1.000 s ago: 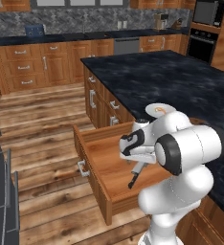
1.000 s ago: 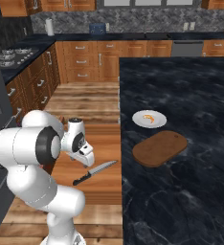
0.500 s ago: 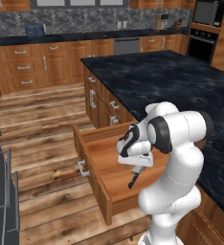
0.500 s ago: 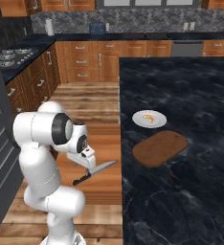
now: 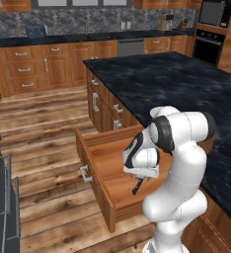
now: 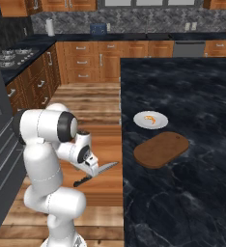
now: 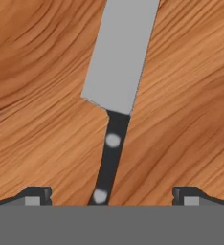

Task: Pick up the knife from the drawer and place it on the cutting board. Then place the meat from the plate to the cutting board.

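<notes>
The drawer (image 5: 107, 173) stands pulled out from the island, and the knife (image 7: 115, 95) lies flat on its wooden floor. In the hand view the grey blade runs toward the top of the frame and the black riveted handle runs down between the two fingers (image 7: 37, 195), which stand wide apart on either side of it, touching nothing. The gripper (image 6: 91, 166) hangs low over the drawer, right above the knife's handle. In the right base view the blade pokes out past the hand toward the bench (image 6: 192, 87). On that dark stone bench the cutting board (image 6: 162, 149) lies bare, and just beyond it sits the plate (image 6: 150, 119) with the orange meat (image 6: 150, 117) on it.
</notes>
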